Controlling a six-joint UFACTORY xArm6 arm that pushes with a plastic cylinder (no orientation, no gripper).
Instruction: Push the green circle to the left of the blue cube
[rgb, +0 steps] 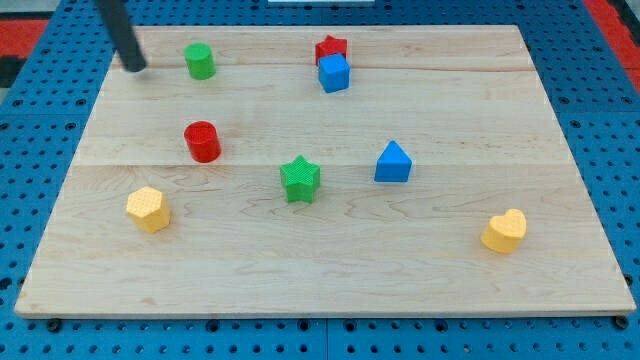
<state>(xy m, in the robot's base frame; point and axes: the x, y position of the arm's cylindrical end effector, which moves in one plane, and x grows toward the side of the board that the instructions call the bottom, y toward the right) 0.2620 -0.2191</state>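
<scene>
green circle (200, 61) sits near the view's top left of the wooden board (330, 280), upright, a short cylinder with a round top. blue cube (334, 73) is well to its right along the same band, touching or nearly touching the red star (331, 47) just above it. my tip (134, 68) is down on the board just left of the green circle, a small gap between them, not touching as far as i can see. there are no fingers here to spread or close, only a plain rod, so nothing is held; the tip rests against the wood alone. handling, as a judgement: the cylinder looks like a small, light, rigid plastic piece with a flat base, likely to slide easily on smooth wood; its round wall will roll off the tip if struck off centre, so contact should go on the left face, through the middle, in line with the blue cube. stop short so the cube and the red star are not nudged. other blocks lie lower: red cylinder (202, 141), green star (300, 179), blue triangle (393, 162), yellow hexagon (148, 209), yellow heart (504, 231), all clear of the straight path.
</scene>
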